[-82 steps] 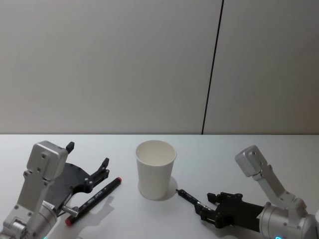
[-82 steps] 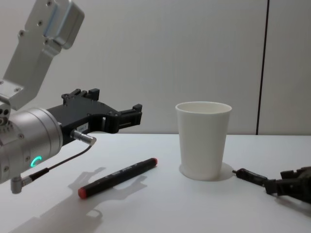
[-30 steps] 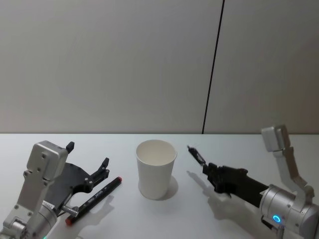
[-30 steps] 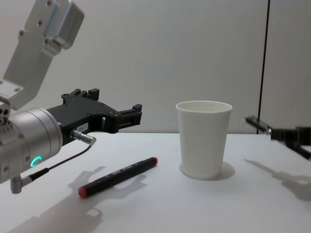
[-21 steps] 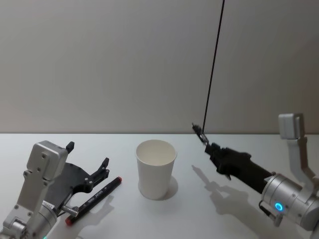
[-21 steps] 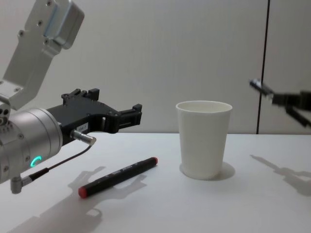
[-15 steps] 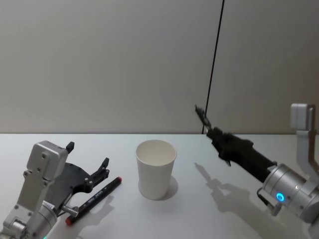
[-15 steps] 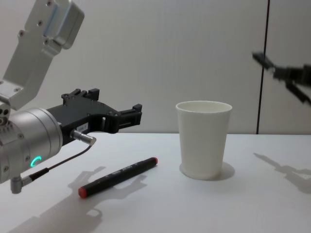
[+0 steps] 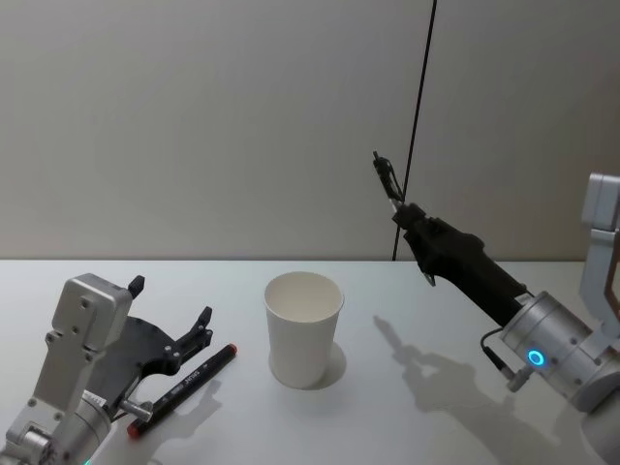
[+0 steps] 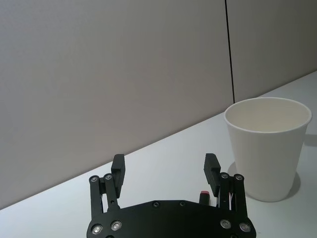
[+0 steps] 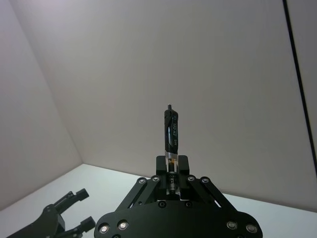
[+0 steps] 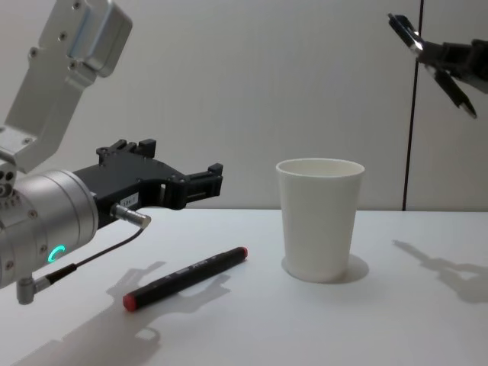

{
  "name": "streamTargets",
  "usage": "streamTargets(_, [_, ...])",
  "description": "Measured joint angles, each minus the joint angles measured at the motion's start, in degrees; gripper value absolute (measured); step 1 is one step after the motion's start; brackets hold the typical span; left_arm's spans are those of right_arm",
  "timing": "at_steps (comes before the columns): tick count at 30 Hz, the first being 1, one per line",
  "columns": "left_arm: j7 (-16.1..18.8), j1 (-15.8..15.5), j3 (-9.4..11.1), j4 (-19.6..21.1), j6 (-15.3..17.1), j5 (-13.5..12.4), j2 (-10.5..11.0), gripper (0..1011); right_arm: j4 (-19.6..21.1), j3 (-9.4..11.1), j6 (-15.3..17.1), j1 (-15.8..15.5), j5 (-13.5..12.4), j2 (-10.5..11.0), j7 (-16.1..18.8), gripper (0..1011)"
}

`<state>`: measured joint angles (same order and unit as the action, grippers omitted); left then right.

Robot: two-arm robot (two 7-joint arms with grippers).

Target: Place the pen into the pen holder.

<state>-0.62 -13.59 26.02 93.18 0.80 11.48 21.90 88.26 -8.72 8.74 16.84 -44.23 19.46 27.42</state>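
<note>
The right tool (image 9: 402,214) pinches a dark pen (image 9: 387,180), teal print unreadable, high right of the paper cup (image 9: 303,329); left tool (image 9: 170,301) gapes beside a red-capped marker (image 9: 182,387).

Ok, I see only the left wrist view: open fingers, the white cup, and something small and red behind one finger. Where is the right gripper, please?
Observer: The right gripper is high in the air, above rim height and to the right of the pen holder.
Operator: Does it hold anything?
Observer: Yes, it is shut on a dark pen, which sticks out past its fingertips and points up and away.
Operator: And the red thing?
Observer: That is one end of a black marker. It lies flat on the table beside the left gripper, to the left of the pen holder and not touching it.
</note>
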Motion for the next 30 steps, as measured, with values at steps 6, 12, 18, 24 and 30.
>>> streamTargets(6, [0.00,0.00,0.00,0.00,0.00,0.00,0.00,1003,-0.60,-0.99,-0.69,0.38,-0.13,-0.50,0.63,133])
streamTargets(12, [0.00,0.00,0.00,0.00,0.00,0.00,0.00,1003,-1.53,-2.64,-2.35,0.78,0.69,-1.15,0.89,133])
streamTargets(18, [0.00,0.00,0.00,0.00,0.00,0.00,0.00,1003,-3.19,-4.55,-5.35,1.38,2.53,-2.43,0.90,133])
streamTargets(24, [0.00,0.00,0.00,0.00,0.00,0.00,0.00,1003,-5.46,-6.26,-8.92,2.12,4.51,-4.10,0.43,133])
streamTargets(30, [0.00,0.00,0.00,0.00,0.00,0.00,0.00,1003,-7.81,-7.69,-11.84,2.88,6.13,-5.59,-0.36,133])
